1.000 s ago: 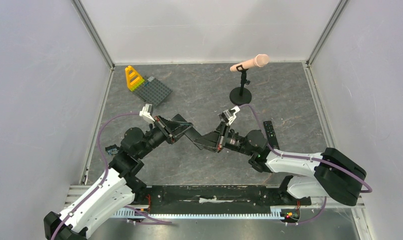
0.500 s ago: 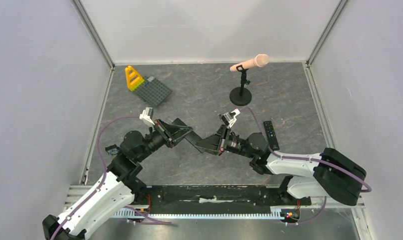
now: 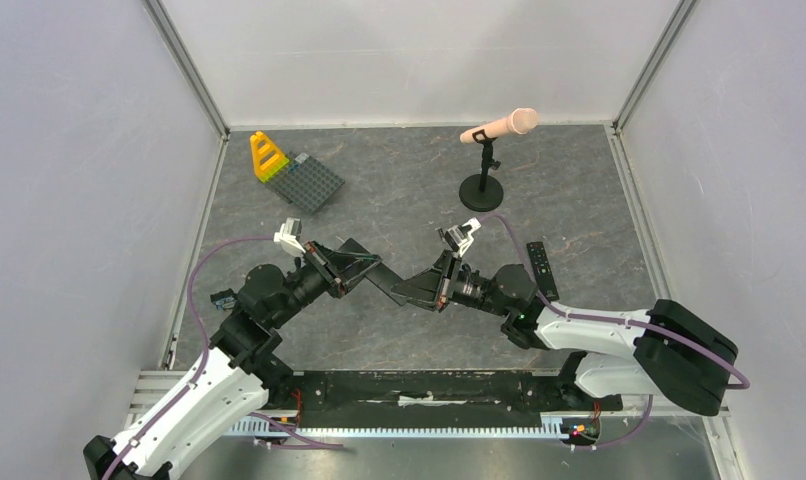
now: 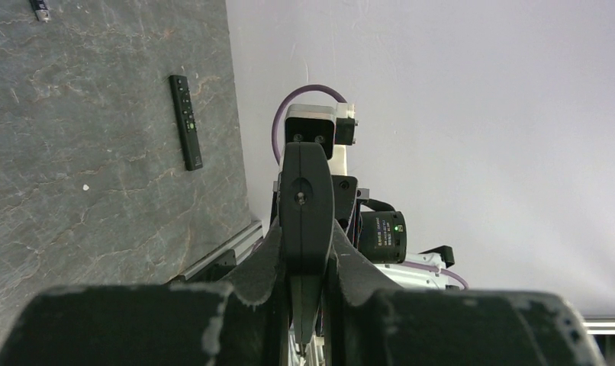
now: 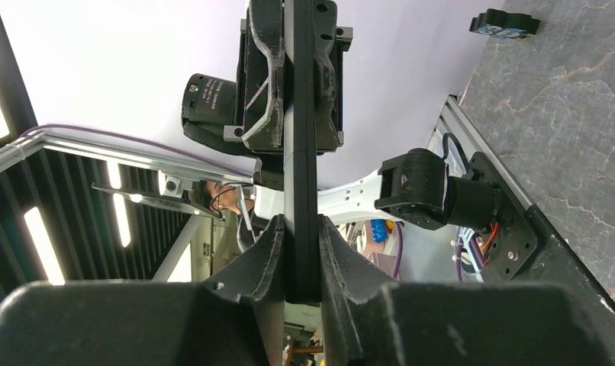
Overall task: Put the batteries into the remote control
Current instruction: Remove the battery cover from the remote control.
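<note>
Remote control (image 5: 301,191): slim black bar, held off the desk (image 3: 399,200) a little below the centre of the overhead frame; seen edge-on as a vertical strip in the right wrist view.
Grasp: pinched at one end by the left claw (image 3: 364,264) and at the other by the right claw (image 3: 411,290), tips nearly meeting.
Left claw: clenched on the bar, fingers (image 4: 270,259) pressed against both flat sides.
Right claw: likewise clamped on the bar, fingers (image 5: 266,252) tight against it.
Batteries: not made out in any view.
Change since half a second ago: left wrist shifted slightly toward the left of the frame, its purple cable loop wider; right forearm a touch lower at lower right; bar at nearly the same spot, both grips unchanged.
Change since a second ago: the joined claws drawn a little toward the bottom left.
Buttoned remote (image 3: 542,270): flat on the desk, right of centre, beside the right arm, unmoved.
Microphone on stand (image 3: 497,128): upper right of centre, well apart.
Grey baseplate (image 3: 312,182): upper left, yellow brick piece (image 3: 267,157) at its far corner.
</note>
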